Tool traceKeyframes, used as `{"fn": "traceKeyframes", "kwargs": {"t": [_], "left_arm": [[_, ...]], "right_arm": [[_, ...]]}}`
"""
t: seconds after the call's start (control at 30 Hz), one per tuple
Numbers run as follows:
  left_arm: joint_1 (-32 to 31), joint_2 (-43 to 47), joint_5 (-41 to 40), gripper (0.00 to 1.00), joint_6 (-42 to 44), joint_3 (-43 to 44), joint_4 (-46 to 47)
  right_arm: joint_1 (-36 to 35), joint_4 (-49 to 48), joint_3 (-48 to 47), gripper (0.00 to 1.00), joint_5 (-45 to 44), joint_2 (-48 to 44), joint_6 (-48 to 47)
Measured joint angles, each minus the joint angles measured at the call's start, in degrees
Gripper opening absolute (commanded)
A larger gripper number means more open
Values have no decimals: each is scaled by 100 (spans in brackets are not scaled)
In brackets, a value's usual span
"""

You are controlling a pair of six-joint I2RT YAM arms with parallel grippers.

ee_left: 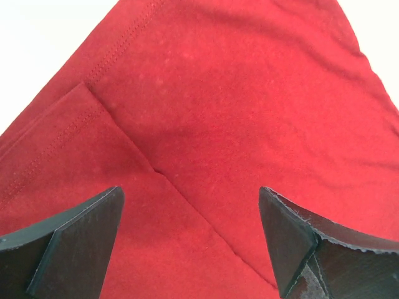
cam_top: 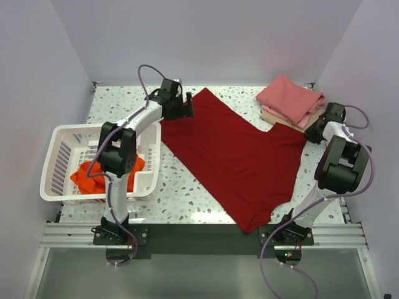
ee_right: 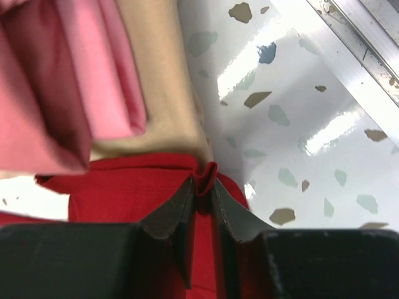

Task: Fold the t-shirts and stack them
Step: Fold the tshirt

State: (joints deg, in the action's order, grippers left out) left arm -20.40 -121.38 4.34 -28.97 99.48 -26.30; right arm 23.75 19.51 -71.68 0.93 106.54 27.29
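Black fingers of the right gripper [ee_right: 203, 187] fill the bottom of the right wrist view, drawn narrow and pinching a small raised fold of the dark crimson t-shirt [ee_right: 124, 187] between their tips. Just beyond that fold lies the tan t-shirt [ee_right: 162, 81], folded, with the pink t-shirt [ee_right: 93, 75] folded on top of it. To the right of them is bare speckled table [ee_right: 293, 124].

From above, this pinch sits at the crimson shirt's right-hand edge, by the right edge of the table. The pink and tan stack lies in the far right corner, touching the crimson cloth.

The left gripper [ee_left: 190, 193] stands wide, its two dark fingers well apart above flat crimson cloth and holding nothing. A stitched hem and a straight crease run under it. In the top view it hangs over the shirt's far left part, near the far edge of the table.

The crimson shirt is spread across the middle of the table, reaching from the far edge to the near edge.

At the left edge stands a white slotted basket [cam_top: 56, 162] with the orange-red t-shirt [cam_top: 93, 174] bunched inside it.
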Motion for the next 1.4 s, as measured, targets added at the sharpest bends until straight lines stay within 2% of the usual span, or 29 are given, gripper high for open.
{"fn": "traceKeyframes", "kwargs": {"t": [0.03,0.13,0.37,0.6,0.93,1.4], "left_arm": [[0,0,11,94,0,-22,7],[0,0,39,94,0,-96,33],[0,0,146,94,2,-116,63],[-17,0,232,94,-26,-87,125],[-162,0,306,94,-63,37,184],[-334,11,328,94,-63,-302,350]], "right_arm": [[0,13,46,11,15,-101,-11],[0,37,166,4,39,-374,-52],[0,76,306,0,203,-643,-101],[-168,326,743,0,376,-1200,-188],[-1108,643,1572,0,461,-2291,-188],[-1346,1521,2400,0,470,-3821,-232]]}}
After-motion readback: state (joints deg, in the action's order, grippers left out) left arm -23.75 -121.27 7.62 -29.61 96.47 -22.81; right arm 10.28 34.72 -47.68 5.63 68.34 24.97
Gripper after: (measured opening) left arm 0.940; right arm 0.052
